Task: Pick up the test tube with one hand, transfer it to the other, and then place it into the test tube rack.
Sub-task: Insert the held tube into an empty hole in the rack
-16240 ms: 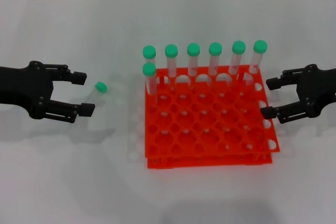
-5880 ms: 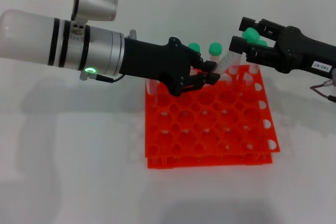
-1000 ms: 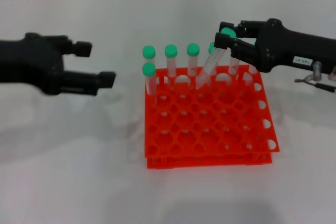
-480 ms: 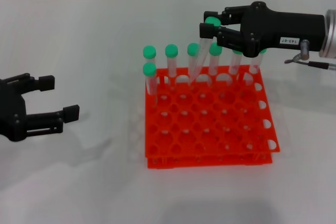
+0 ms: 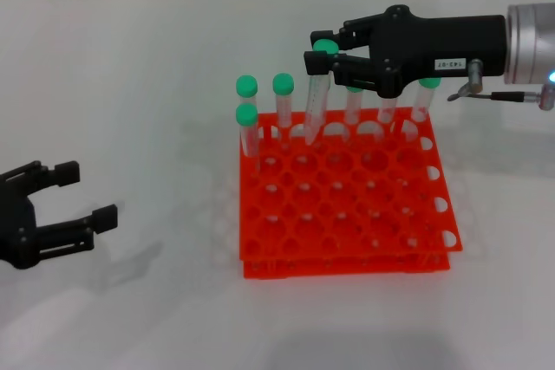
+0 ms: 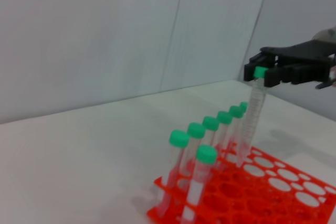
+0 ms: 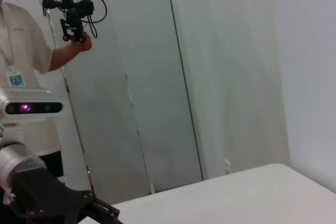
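test tube, clamped in right pincer, over test tube rack

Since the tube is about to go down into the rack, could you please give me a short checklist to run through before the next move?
1. Grip: the right claw is shut on the test tube just under its green cap. Ok.
2. Tube attitude: it hangs nearly upright, slightly tilted in the head view. Ok.
3. Alignment: the tube's lower end is at the back rows of the test tube rack, but whether it is centred over a free hole or already in it, cannot tell.
4. Neighbours: the standing tubes sit close on both sides; clearance cannot tell.
5. Left claw: open, raised above the table, well away from the rack. Ok.
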Robot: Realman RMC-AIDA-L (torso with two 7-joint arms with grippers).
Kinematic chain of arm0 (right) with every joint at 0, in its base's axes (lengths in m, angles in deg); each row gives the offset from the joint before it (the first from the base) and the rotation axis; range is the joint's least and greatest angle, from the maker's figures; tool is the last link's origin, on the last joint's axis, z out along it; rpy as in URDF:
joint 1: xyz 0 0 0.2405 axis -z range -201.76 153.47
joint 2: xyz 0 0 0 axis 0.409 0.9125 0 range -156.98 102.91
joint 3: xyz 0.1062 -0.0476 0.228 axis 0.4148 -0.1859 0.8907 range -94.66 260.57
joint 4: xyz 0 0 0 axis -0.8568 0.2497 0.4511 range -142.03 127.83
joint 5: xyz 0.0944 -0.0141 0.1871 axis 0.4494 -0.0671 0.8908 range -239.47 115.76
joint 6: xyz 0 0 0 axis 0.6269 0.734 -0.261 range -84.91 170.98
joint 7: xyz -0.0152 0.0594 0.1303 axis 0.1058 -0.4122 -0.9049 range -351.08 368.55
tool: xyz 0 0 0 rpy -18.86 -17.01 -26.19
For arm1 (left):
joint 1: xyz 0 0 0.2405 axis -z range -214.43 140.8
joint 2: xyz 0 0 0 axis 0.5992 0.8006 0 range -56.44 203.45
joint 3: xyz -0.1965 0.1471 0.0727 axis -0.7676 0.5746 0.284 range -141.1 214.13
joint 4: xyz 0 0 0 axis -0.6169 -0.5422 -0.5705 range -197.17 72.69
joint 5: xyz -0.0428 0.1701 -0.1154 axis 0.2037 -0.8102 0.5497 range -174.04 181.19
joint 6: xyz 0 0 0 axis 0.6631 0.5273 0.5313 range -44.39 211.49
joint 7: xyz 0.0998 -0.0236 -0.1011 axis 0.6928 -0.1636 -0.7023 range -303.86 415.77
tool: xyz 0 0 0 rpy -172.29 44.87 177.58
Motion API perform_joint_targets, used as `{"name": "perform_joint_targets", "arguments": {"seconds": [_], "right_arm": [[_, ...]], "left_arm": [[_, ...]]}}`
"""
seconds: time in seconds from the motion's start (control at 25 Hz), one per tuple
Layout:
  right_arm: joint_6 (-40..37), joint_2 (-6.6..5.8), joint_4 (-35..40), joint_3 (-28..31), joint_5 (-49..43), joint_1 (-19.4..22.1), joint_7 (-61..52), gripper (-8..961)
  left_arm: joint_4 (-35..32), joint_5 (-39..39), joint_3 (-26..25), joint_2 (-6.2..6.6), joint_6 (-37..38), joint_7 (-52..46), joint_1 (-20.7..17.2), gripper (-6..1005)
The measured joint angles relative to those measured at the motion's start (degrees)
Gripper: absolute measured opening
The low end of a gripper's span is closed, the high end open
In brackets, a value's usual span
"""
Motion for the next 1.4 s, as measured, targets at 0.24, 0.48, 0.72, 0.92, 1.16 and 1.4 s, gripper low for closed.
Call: {"name": "perform_joint_targets", "arguments": {"seconds": [0.24, 0.48, 0.72, 0.92, 1.16, 1.4], "right_arm": [[2.31, 0.14, -0.19, -1.58, -0.06, -0.7, -0.14, 259], [6.06, 0.66, -0.29, -4.66, 0.54, -1.66, -0.21, 259], [8.57, 0.92, -0.49, -8.49, 4.44, -1.75, -0.49, 259], [9.12, 0.98, -0.7, -8.93, 4.81, -1.73, -0.24, 259], [11.66, 1.05, -0.75, -12.37, 7.82, -0.99, 1.52, 259], [11.93, 1.05, -0.79, -12.88, 8.04, -0.85, 1.85, 260]], "left_arm": [[4.73, 1.66, -0.76, 0.02, -0.77, 6.01, -1.01, 879], [8.57, 1.66, -1.55, 0.12, -1.66, 7.81, -0.59, 879], [10.09, 1.66, -1.34, 0.06, -2.76, 8.03, 0.05, 879], [10.23, 1.53, -1.22, 0.09, -2.8, 8.06, 0.42, 879], [11.42, 1.56, -1.37, 0.17, -2.8, 8.12, 1.08, 879], [11.64, 1.33, -1.48, 0.2, -2.79, 8.17, 1.55, 879]]}}
